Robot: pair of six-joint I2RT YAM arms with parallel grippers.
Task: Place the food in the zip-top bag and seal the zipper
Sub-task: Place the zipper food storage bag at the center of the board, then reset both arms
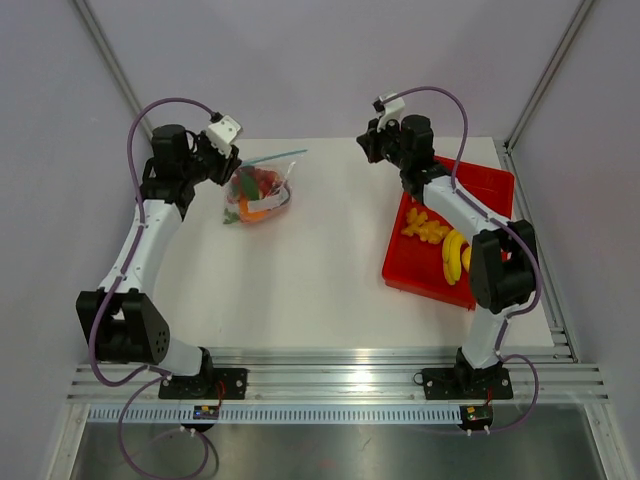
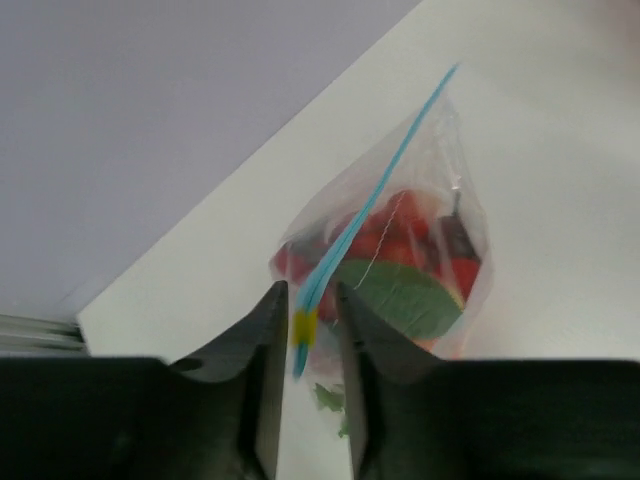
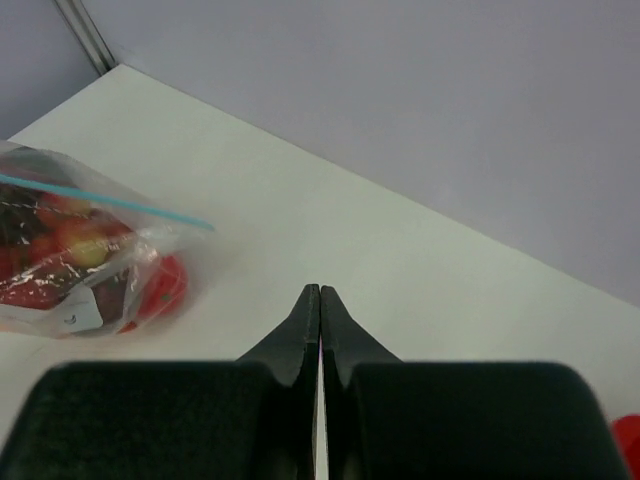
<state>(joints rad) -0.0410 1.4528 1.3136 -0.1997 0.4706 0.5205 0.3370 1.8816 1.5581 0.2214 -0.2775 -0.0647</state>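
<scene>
The clear zip-top bag (image 1: 258, 194) lies at the back left of the table, holding red, orange and green food (image 2: 400, 240). Its light blue zipper (image 2: 385, 180) runs up and away from my left gripper (image 2: 310, 295). The near end of the strip, with a yellow slider, sits in the gap between the two fingers, which stand slightly apart. In the top view the left gripper (image 1: 232, 165) hangs at the bag's left end. My right gripper (image 3: 320, 290) is shut and empty above the bare table, right of the bag (image 3: 80, 260); in the top view it (image 1: 368, 145) is at the back centre-right.
A red tray (image 1: 495, 185) at the right holds yellow bananas (image 1: 452, 255) and small orange pieces (image 1: 425, 228). The table's back edge meets the grey wall just behind the bag.
</scene>
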